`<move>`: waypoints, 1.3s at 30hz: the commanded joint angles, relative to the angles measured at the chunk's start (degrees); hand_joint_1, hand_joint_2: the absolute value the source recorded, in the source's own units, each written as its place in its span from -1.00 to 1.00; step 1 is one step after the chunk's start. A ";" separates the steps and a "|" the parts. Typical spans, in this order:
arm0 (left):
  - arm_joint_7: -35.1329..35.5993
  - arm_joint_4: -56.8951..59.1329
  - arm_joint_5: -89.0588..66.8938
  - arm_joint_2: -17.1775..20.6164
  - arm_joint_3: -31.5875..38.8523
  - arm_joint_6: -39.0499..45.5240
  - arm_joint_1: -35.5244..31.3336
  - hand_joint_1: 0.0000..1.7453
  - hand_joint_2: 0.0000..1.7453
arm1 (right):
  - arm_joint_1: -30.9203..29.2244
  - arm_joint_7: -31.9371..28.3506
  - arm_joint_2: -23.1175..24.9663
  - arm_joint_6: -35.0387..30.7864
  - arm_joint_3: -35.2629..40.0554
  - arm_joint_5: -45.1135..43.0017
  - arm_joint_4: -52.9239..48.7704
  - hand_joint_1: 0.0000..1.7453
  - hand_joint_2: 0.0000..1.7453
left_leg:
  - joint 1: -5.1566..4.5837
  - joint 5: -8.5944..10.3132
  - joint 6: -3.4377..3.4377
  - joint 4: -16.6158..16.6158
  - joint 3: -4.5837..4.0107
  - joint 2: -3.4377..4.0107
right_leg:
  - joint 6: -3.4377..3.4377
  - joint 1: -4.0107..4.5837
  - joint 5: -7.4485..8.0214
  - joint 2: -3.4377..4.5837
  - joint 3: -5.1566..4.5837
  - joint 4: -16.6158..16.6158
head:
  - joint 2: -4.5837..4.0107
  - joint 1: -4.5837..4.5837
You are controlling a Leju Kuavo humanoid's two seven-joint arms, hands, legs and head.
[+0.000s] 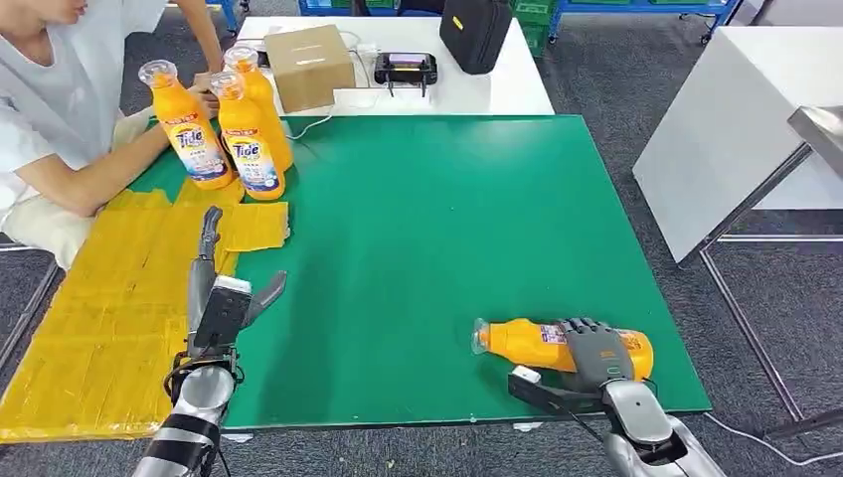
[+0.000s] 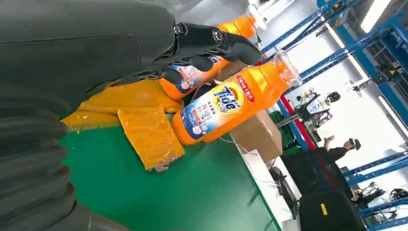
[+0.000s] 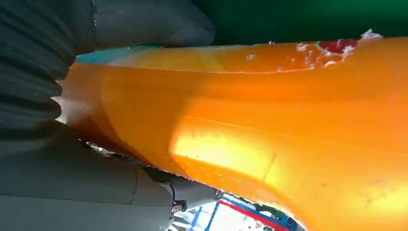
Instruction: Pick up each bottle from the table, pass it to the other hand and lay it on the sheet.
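Right hand (image 1: 596,350) wraps glossy orange lying bottle (image 1: 527,342), apparently gripping; left hand (image 1: 221,298) spread, holding nothing, beside crinkled yellow sheet (image 1: 89,338).

Green counter (image 1: 447,248) surface, grey carpet floor (image 1: 596,79) around it. White table (image 1: 497,84) butts against the far edge; on it a cardboard box (image 1: 309,66), a black handheld device with lit screen (image 1: 406,69), a black bag (image 1: 475,32), white cable (image 1: 313,124) trailing toward the green surface. Second white table (image 1: 731,129) to the right. Person in white shirt (image 1: 60,89) seated at far left, forearm resting on the counter edge
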 commanded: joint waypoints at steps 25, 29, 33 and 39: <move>4.24 -8.49 1.51 0.56 -4.03 -13.08 5.29 -1.00 1.00 | -0.91 -13.80 18.08 -19.47 -9.95 -10.78 -10.68 1.00 1.00 | 0.08 -0.03 -0.18 0.05 -0.83 0.33 | -0.13 0.14 0.58 0.54 -0.40 0.24 | 0.00 0.00; 5.68 -9.84 2.32 0.96 -8.90 -18.03 5.73 -1.00 1.00 | -1.42 -17.28 20.91 -23.04 -11.37 -16.19 -13.99 1.00 1.00 | 0.10 -0.13 -0.22 0.10 -0.78 0.34 | -0.17 0.16 0.48 0.66 -0.38 0.31 | 0.00 -0.02; 6.59 -10.72 8.63 2.26 -12.56 -24.56 4.78 -1.00 1.00 | -2.65 -22.80 22.55 -20.16 -11.75 -27.65 -12.53 1.00 1.00 | 0.10 -0.04 -0.16 0.03 -0.82 0.19 | -0.14 0.15 0.51 0.43 -0.37 0.22 | 0.00 -0.02; 6.43 -11.34 24.75 4.02 -18.52 -33.50 0.58 -1.00 1.00 | -8.46 -35.84 28.67 -12.57 -5.63 -50.01 -4.18 1.00 1.00 | 0.15 -0.03 -0.23 0.04 -0.82 0.40 | -0.21 0.20 0.58 0.69 -0.42 0.24 | 0.00 -0.02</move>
